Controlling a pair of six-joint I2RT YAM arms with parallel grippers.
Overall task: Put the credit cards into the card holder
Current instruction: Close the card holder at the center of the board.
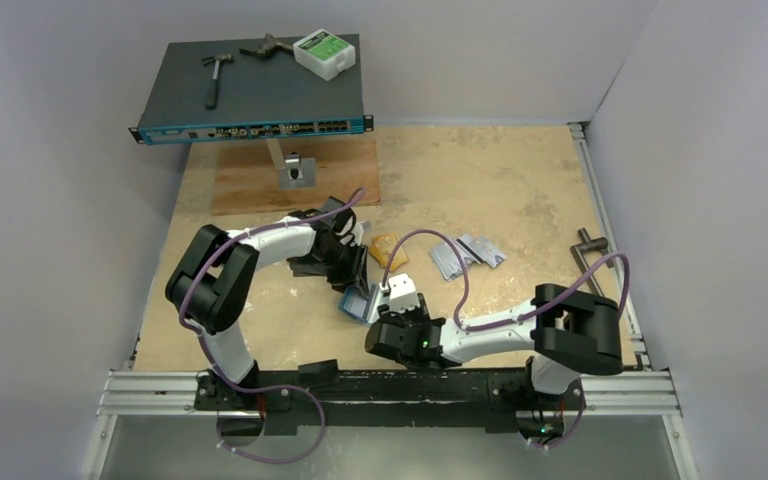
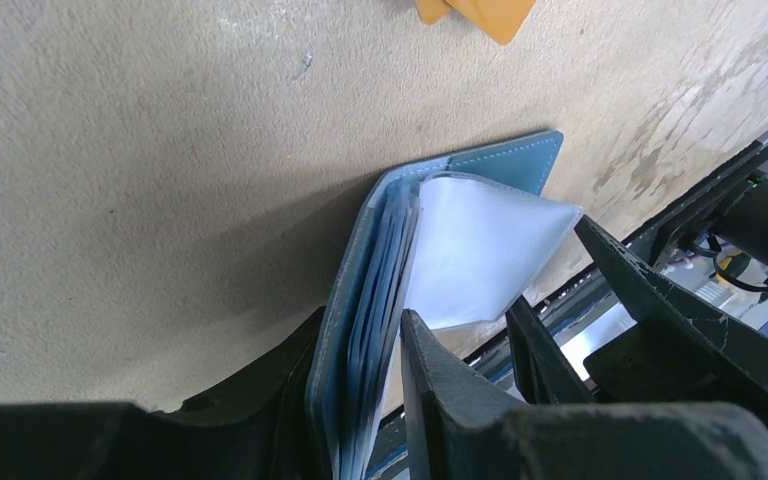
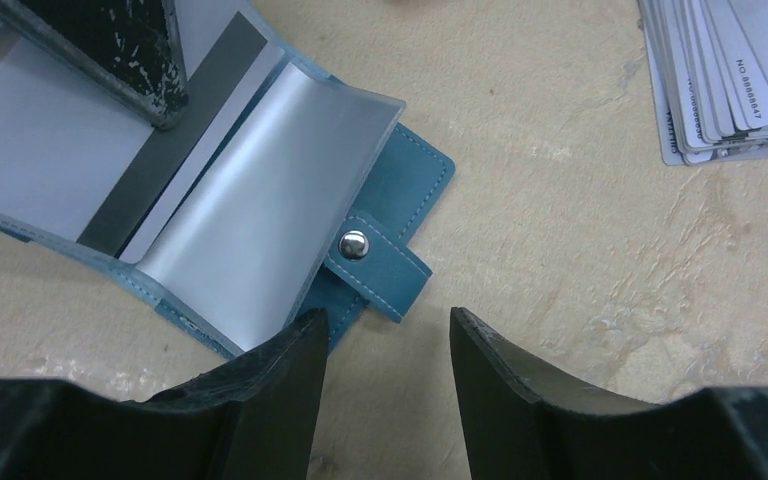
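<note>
The teal card holder (image 1: 358, 303) lies open mid-table, its snap stud (image 3: 353, 244) showing. My left gripper (image 2: 360, 345) is shut on its cover and clear pockets at one edge (image 2: 345, 330). A silver-grey card with a dark stripe (image 3: 150, 170) sits among the glossy pockets (image 3: 250, 230). My right gripper (image 3: 385, 335) is open and empty, hovering just beside the holder's snap tab. Silver-grey credit cards (image 1: 467, 257) lie fanned to the right and also show in the right wrist view (image 3: 730, 80). Orange-gold cards (image 1: 382, 248) lie behind the holder and show in the left wrist view (image 2: 480, 12).
A network switch (image 1: 250, 90) on a stand at the back left carries a hammer (image 1: 216, 78) and a white box (image 1: 325, 53). A brown board (image 1: 290, 175) lies under it. A metal tool (image 1: 590, 250) lies by the right rail.
</note>
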